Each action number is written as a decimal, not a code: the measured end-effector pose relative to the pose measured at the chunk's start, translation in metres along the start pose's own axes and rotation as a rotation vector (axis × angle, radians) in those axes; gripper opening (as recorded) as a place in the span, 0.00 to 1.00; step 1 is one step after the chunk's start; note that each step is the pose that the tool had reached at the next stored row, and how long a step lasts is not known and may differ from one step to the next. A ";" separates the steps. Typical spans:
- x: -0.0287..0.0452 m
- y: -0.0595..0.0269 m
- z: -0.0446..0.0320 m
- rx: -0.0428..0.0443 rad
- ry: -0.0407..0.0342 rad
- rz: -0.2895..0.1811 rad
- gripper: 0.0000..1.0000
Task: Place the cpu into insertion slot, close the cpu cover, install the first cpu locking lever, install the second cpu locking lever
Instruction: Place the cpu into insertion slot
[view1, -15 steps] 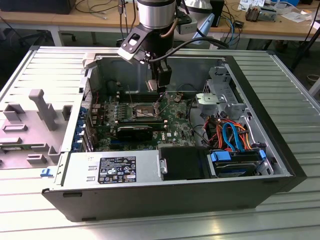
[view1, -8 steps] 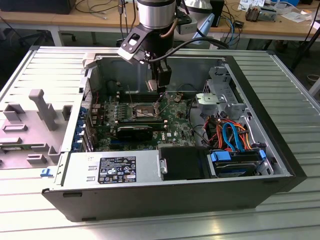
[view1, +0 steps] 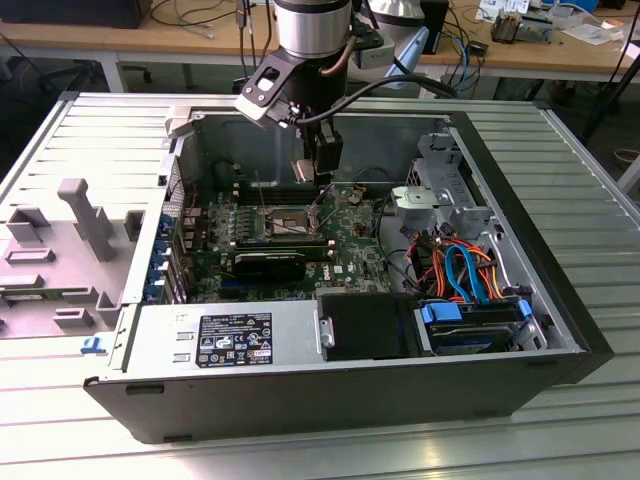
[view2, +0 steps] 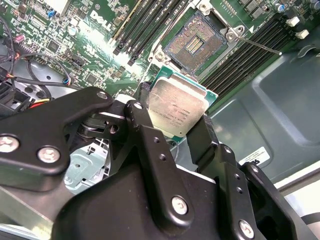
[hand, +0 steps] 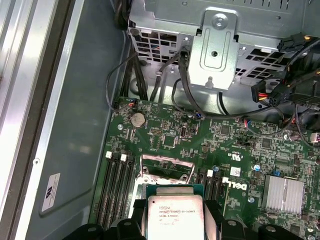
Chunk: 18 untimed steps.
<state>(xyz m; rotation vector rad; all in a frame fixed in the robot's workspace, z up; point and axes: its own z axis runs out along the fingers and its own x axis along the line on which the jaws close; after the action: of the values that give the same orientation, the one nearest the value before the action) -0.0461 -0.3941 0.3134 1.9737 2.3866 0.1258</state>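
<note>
My gripper is shut on the cpu, a square chip with a dull silver top, pinched by its edges between two black fingers. It hangs above the green motherboard, a little off from the insertion slot, which lies open with its dark pin field bare. In the first wrist view the cpu sits in the gripper, just in front of the cpu cover, a silver frame that stands raised. A thin locking lever sticks out beside the slot. The exterior view has the gripper inside the case, above the slot.
Long black memory slots flank the socket on both sides. A silver drive cage and black cables stand past the board. On the exterior view's right lie orange and blue cables; a power supply runs along the case's near wall.
</note>
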 end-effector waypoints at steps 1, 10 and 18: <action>0.0000 0.0000 0.0000 -0.0001 0.0000 0.001 0.54; 0.0000 0.0000 0.0004 -0.0002 -0.0009 0.010 0.54; 0.0000 -0.0001 0.0009 -0.0010 -0.0045 0.050 0.54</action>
<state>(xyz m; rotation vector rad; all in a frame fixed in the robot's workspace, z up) -0.0461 -0.3941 0.3125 2.0319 2.3346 0.1241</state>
